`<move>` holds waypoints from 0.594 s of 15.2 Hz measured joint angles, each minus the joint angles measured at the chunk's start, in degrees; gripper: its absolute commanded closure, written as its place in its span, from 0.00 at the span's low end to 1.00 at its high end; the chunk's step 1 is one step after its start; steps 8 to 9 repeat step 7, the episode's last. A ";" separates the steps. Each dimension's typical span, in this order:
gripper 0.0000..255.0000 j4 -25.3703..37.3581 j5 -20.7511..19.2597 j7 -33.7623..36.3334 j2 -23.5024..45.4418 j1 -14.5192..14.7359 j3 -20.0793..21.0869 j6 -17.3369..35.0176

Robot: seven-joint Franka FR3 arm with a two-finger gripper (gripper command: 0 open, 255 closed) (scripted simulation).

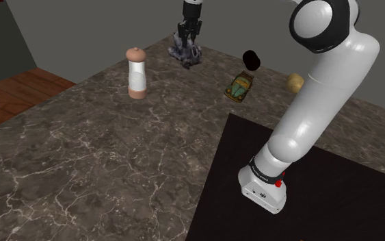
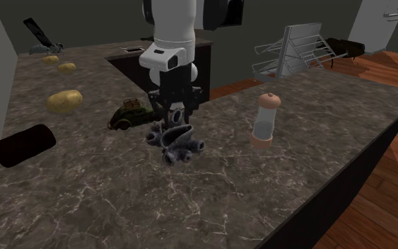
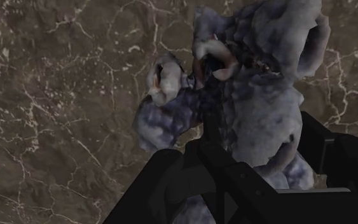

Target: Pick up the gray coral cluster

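The gray coral (image 1: 186,53) sat near the top middle of the shoulder view, at the far edge of the brown stone surface (image 1: 81,157). In the second exterior view it was in the middle of the frame, and its base looked to be resting on the surface. A little green toy car (image 2: 129,114) was just to its left there, and a tall shaker (image 2: 266,120) with a pink cap stood well apart on its right.

The black claw (image 2: 174,113) came straight down onto the top of the coral. In the wrist view the claw (image 3: 260,137) had one finger on each side of a lumpy coral branch, and both fingers (image 3: 336,159) seemed to press on it. So I think the claw was clamped on the coral.

The step in hand looked like the grab. The lift had not begun. The next move should be a slow pull straight up, keeping the squeeze firm. The coral is bumpy, so it could slip or tip.
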 measured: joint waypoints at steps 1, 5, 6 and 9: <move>1.00 0.84 0.01 -0.04 0.11 -0.02 -0.01 -0.72; 1.00 4.65 0.04 -0.19 0.67 -0.03 -0.02 -3.96; 1.00 5.57 0.05 -0.25 0.81 -0.04 -0.03 -4.75; 1.00 6.46 0.06 -0.32 1.13 -0.08 -0.06 -5.31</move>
